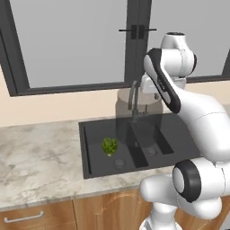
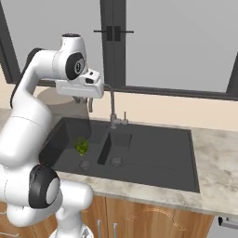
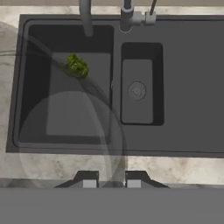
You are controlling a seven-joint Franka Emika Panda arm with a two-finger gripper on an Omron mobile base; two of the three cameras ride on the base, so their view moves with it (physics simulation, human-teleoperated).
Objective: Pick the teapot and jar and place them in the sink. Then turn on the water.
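**A:** Hanging under the gripper (image 3: 111,181), is that the jar (image 3: 65,131)?

**B:** Yes. The two fingertips (image 3: 89,180) are drawn in close on its top edge. The grey glass body drops below them, over the larger basin of the sink (image 3: 188,87), and looks clear of the bottom.

**A:** How do you reckon it handles?

**B:** I'd say it's stiff, smooth and breakable. It's a wide cylinder, much broader than the narrow gap between the jaws, so the rim or lid is about the only place to take it. A hold that small on slick glass could let it swing or slip.

**A:** Is it heavy?

**B:** Probably light for its bulk. It looks empty; the green clump (image 3: 77,65) is on the basin floor, below the jar.

**A:** What's nearby?

**B:** The gooseneck faucet (image 2: 112,109) stands just beside the jar. I'd lower it straight down and gently, because glass meeting a hard black basin could chip.
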